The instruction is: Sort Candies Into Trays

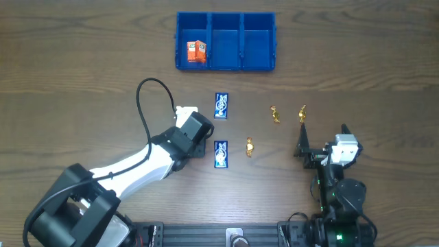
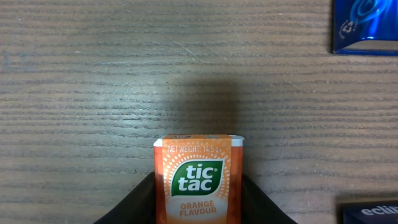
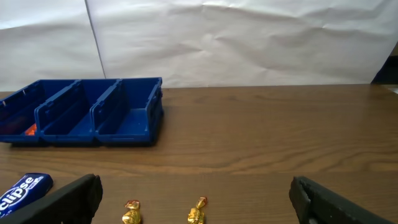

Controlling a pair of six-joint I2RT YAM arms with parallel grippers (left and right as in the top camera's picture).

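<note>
My left gripper [image 1: 197, 139] is low over the table's middle, shut on an orange candy box [image 2: 199, 180] held label up between its fingers [image 2: 138, 202]. Two blue mint packs [image 1: 221, 105] [image 1: 220, 154] lie just right of it. Three gold-wrapped candies [image 1: 274, 114] [image 1: 302, 112] [image 1: 250, 147] lie further right. The blue three-compartment tray [image 1: 226, 65] stands at the back, with orange candy boxes [image 1: 197, 51] in its left compartment. My right gripper [image 1: 322, 140] is at the right, open and holding nothing, its fingers [image 3: 68, 199] spread wide, short of the gold candies [image 3: 197, 211].
The left arm's black cable [image 1: 147, 103] loops over the table left of the gripper. In the right wrist view a white sheet [image 3: 249, 37] hangs behind the table's far edge. Bare wood lies on the far left and far right.
</note>
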